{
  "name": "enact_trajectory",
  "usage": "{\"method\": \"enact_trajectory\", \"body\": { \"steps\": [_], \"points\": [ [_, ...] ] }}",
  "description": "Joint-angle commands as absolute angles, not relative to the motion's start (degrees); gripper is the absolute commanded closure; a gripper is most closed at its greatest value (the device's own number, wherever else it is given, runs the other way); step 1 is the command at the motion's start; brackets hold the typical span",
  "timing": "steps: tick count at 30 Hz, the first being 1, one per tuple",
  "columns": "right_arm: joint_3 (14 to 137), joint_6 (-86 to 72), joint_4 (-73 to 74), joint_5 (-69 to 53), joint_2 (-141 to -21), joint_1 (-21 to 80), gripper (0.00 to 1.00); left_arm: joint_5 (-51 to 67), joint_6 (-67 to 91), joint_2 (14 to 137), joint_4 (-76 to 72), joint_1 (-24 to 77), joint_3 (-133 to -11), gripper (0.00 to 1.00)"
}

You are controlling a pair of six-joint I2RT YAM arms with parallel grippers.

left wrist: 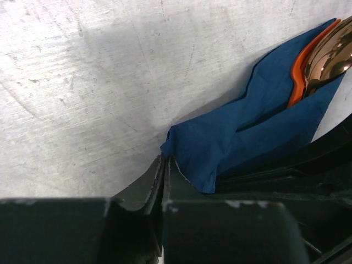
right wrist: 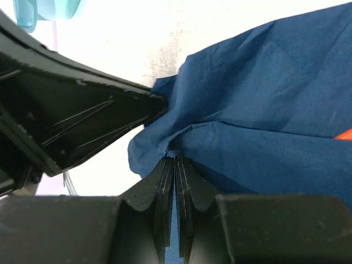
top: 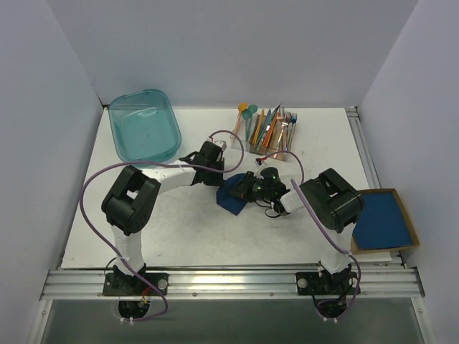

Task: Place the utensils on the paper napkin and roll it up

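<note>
1. Top external view: the dark blue paper napkin (top: 231, 195) lies crumpled on the white table (top: 186, 229), near its middle and in front of the cutlery holder (top: 270, 135).
2. The left gripper (top: 241, 184) and right gripper (top: 251, 192) meet over the napkin's left side, with their tips close together. From this height I cannot tell how their jaws stand.
3. A teal tub (top: 144, 125) sits at the far left. A cardboard box (top: 384, 219) lined with blue sits off the table's right edge.
4. Left wrist view: the left gripper (left wrist: 164, 171) has its jaws pressed together, with no gap between them. The near corner of the paper napkin (left wrist: 242, 135) sits right at the tips, and its edge appears to be caught there.
5. The napkin is folded loosely over a copper spoon (left wrist: 331, 55) and an orange utensil (left wrist: 304, 69) lying beside it. Both stick out at the napkin's far end.
6. Right wrist view: the right gripper (right wrist: 175, 164) is clamped on a fold of the paper napkin (right wrist: 264, 104), and blue paper shows in the slit between the jaws.
7. The left gripper (right wrist: 157, 103) touches the napkin's bunched edge with its tip. A sliver of the orange utensil (right wrist: 344, 134) shows at the right border.
</note>
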State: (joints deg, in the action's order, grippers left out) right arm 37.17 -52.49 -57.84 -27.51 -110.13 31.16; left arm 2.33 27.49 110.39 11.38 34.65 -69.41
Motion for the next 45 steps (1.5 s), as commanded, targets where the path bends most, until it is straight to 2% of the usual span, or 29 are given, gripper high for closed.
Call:
{"method": "enact_trajectory", "body": {
  "steps": [1, 15, 32, 45],
  "points": [
    [37.97, -52.29, -57.31, -25.58, -108.90, 31.03, 0.92, 0.53, 26.37, 105.74, 8.88, 34.72, -68.82, 0.98],
    [37.62, -52.73, -56.25, -24.61, -107.67, 30.94, 0.92, 0.44, 26.89, 97.91, 8.00, 37.88, -67.85, 0.98],
    [37.53, -50.27, -50.81, -21.89, -101.78, 30.94, 0.90, 0.44, 27.42, 99.05, 5.71, 39.81, -65.48, 0.98],
    [32.70, -51.06, -49.39, -20.39, -98.43, 31.03, 0.92, 0.44, 27.25, 98.35, 5.89, 41.22, -65.92, 0.98]
  ]
}}
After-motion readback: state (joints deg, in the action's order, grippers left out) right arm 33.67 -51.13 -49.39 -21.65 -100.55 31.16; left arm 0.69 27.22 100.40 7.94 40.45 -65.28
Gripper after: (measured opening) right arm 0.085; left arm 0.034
